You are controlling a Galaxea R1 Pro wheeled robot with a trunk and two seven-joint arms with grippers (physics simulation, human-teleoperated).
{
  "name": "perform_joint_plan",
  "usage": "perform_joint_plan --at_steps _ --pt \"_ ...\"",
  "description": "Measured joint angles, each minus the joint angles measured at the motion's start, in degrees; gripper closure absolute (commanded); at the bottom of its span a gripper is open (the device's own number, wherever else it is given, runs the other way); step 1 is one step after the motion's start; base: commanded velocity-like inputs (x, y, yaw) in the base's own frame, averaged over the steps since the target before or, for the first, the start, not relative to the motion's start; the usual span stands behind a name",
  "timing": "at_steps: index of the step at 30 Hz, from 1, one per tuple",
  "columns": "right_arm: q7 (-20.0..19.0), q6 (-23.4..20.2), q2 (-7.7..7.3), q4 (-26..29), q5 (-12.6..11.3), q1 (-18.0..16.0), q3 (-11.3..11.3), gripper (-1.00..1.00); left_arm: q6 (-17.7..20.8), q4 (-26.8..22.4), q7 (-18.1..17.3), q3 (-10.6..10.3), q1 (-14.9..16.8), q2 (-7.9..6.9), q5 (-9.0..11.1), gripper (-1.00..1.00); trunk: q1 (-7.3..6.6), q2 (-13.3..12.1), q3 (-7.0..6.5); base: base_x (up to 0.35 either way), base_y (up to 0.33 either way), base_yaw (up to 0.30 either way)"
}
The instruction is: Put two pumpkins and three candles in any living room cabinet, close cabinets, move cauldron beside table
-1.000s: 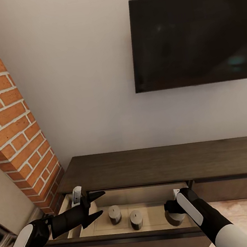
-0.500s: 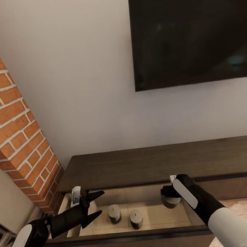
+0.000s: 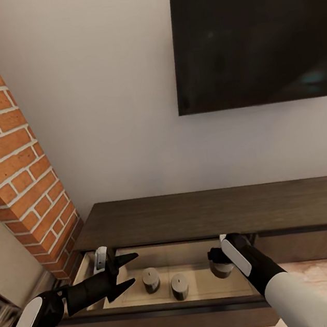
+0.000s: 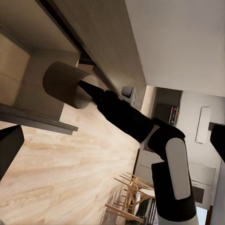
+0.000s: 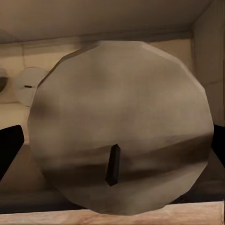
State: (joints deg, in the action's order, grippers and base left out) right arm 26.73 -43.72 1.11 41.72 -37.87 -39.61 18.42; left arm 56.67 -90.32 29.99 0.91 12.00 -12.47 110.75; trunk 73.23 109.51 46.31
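2 candles (image 3: 164, 283) in open cabinet (image 3: 192, 217) drawer, 3rd candle (image 3: 221, 268) clamped in right pincer (image 3: 218, 261), left pincer (image 3: 128, 271) apart.

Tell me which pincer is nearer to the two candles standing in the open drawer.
Left. The left pincer hovers open just beside the two candles, while the right pincer holds a third candle at the drawer's far end.

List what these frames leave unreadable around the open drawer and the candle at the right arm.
- Right gripper jaws: head view, wrist housing covers them; the held candle hides the contact in the right wrist view. In the left wrist view it appears gripped.
- Whether that candle touches the drawer floor: its base is hidden.
- Drawer's front inside strip: head view, front panel blocks it.
- Cabinet right end: cut by the frame edge.
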Motion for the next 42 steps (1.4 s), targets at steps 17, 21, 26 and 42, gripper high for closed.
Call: perform_joint_plan --at_steps 17,21,26,42 --pt "-0.66 4.82 3.49 -4.95 4.49 -0.85 0.04 1.00 0.55 -0.61 -5.39 -3.10 0.00 -0.17 5.06 -1.00 3.73 6.82 3.05 0.000 0.000 0.000" --pt "-0.77 4.55 3.49 -4.91 4.50 -0.86 0.05 1.00 0.61 -0.62 -7.15 -3.36 0.00 -0.22 5.15 -1.00 4.61 8.42 3.77 0.000 0.000 0.000" --pt "-0.75 4.35 3.46 -4.94 4.57 -0.86 0.06 1.00 0.61 -0.62 -7.79 -3.42 0.00 -0.24 5.19 -1.00 4.84 8.84 3.95 0.000 0.000 0.000" --pt "-0.72 4.29 3.41 -5.39 4.38 -0.86 0.05 1.00 0.56 -0.60 -7.87 -3.39 -0.49 -0.24 5.19 -1.00 4.82 8.84 3.95 0.101 0.000 0.000"
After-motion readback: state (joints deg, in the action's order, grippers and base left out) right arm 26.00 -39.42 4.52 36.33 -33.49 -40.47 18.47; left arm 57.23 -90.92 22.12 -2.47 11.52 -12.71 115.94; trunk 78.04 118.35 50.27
